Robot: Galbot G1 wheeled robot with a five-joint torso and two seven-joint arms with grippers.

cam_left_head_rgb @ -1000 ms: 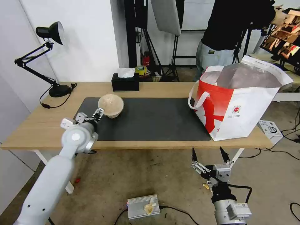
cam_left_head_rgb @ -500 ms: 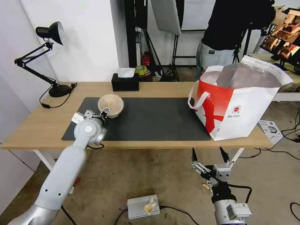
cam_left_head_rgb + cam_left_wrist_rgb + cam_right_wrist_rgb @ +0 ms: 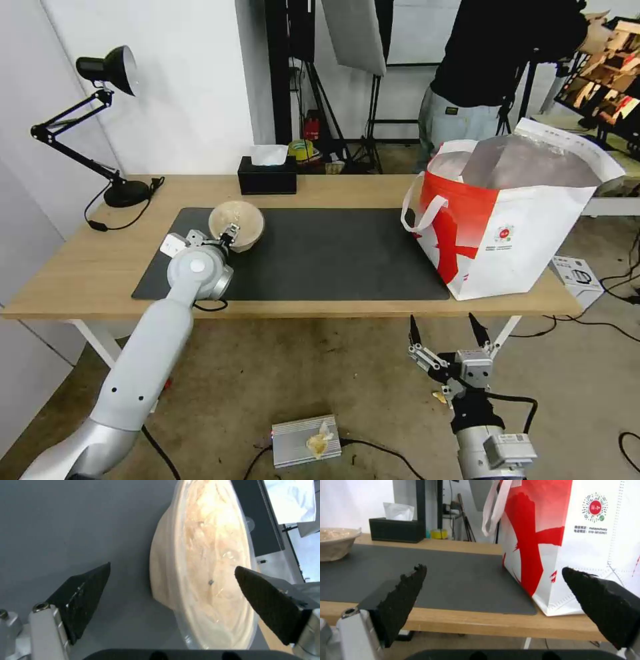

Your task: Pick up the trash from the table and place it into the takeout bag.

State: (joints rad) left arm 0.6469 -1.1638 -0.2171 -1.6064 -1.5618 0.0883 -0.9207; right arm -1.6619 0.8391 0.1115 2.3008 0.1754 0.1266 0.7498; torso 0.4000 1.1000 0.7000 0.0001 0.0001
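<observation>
The round beige lidded bowl (image 3: 239, 223) sits on the dark grey mat (image 3: 333, 257) at the table's (image 3: 347, 188) left half. My left gripper (image 3: 227, 237) is at the bowl's near rim. In the left wrist view the left gripper (image 3: 172, 568) is open, with the bowl (image 3: 206, 555) between its spread fingers and not clamped. The takeout bag (image 3: 527, 227), white and red with foil lining, stands open at the table's right end. In front of the table's front edge my right gripper (image 3: 445, 327) is held open, facing the takeout bag (image 3: 586, 542).
A black tissue box (image 3: 267, 175) stands at the table's back edge. The black desk lamp (image 3: 107, 120) is at the far left corner. A small silver box (image 3: 305, 440) lies on the floor below, and cables run across the floor at the right.
My left arm has reached forward and to the right, bringing its gripper up to the bowl. The bowl, bag and right arm have stayed where they were.
</observation>
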